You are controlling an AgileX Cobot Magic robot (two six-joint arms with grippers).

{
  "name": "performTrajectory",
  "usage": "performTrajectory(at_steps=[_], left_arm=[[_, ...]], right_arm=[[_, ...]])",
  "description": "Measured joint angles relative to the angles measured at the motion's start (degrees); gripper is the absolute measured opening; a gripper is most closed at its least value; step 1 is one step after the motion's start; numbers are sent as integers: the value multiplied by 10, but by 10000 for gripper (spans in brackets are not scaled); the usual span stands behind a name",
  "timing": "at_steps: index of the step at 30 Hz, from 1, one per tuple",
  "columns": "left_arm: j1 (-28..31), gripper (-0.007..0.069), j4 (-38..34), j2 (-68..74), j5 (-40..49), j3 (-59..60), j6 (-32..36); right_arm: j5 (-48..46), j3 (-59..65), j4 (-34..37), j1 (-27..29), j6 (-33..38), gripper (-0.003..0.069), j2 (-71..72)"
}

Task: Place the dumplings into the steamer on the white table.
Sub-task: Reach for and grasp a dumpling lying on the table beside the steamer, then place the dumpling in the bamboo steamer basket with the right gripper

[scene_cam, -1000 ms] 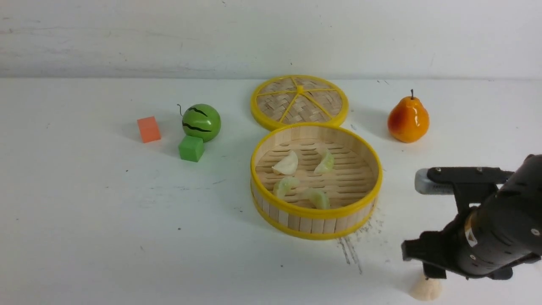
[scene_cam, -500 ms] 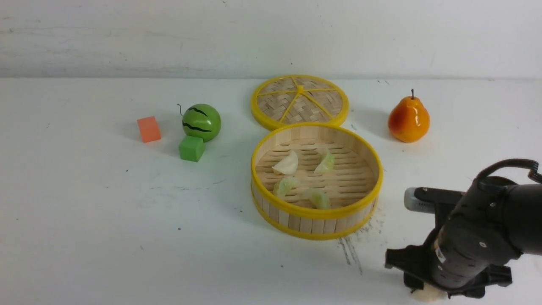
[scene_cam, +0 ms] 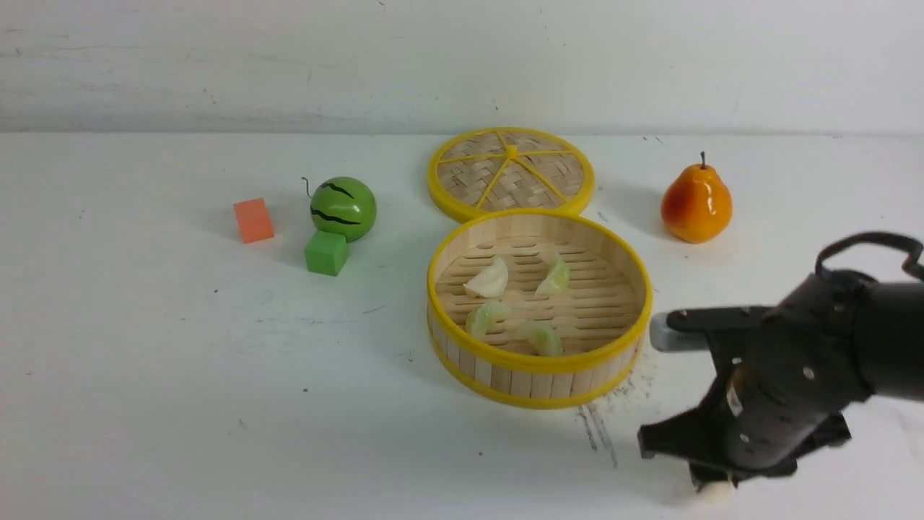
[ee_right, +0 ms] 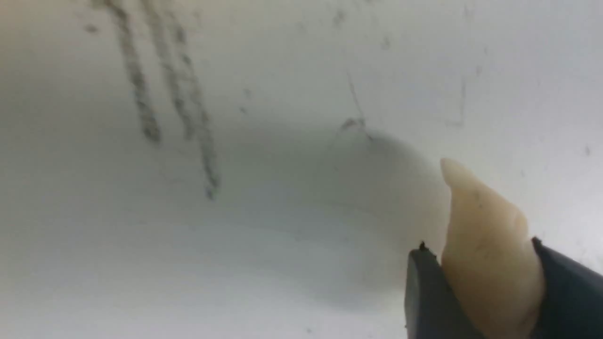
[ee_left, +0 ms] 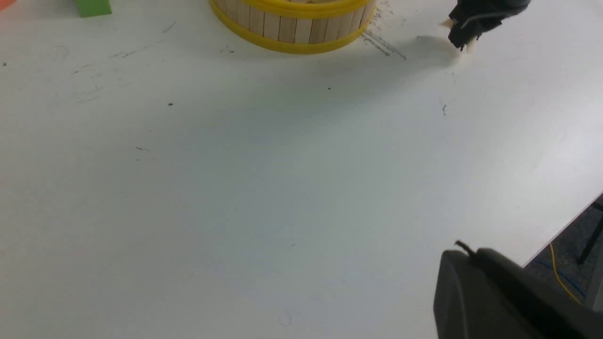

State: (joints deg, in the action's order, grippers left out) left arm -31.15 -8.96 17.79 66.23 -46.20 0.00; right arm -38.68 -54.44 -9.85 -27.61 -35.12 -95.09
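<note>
1. Front view: You had the steamer (scene_cam: 538,365) at the middle of the white table (scene_cam: 180,375), with four dumplings (scene_cam: 489,279) lying on its slatted floor. At about 4 o'clock from it, clear of its wall, your right gripper (scene_cam: 711,482) was down at the table. The fifth dumpling (scene_cam: 716,490) showed as a cream sliver under its tip. The woven lid (scene_cam: 510,172) lay at 12 o'clock, just beside the steamer's far rim. The pear (scene_cam: 696,204) stood at 2 o'clock, and the watermelon (scene_cam: 343,208) and green cube (scene_cam: 325,252) at 10 o'clock.
2. Left wrist view: You saw the steamer's slatted wall (ee_left: 292,30) and, near it, the right gripper (ee_left: 464,40) with a cream edge at its tip. Your left gripper (ee_left: 471,282) showed only one dark part, so I cannot tell whether it was open or closed.
3. Right wrist view: Your right gripper (ee_right: 485,287) was clamped on the fifth dumpling (ee_right: 485,245), a dark finger (ee_right: 424,296) on each side. Its pointed end jutted beyond them over the table, near dark scuff streaks (ee_right: 174,94).
</note>
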Motion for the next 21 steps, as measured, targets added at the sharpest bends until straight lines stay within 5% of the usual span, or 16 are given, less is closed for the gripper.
performTrajectory(at_steps=[9, 21], left_arm=[[0, 7, 0, 0, -19, 0, 0], [0, 17, -4, 0, 22, 0, 0]], right_arm=[[-61, -278, 32, -5, 142, 249, -55], [-76, -407, -25, 11, 94, 250, -256]])
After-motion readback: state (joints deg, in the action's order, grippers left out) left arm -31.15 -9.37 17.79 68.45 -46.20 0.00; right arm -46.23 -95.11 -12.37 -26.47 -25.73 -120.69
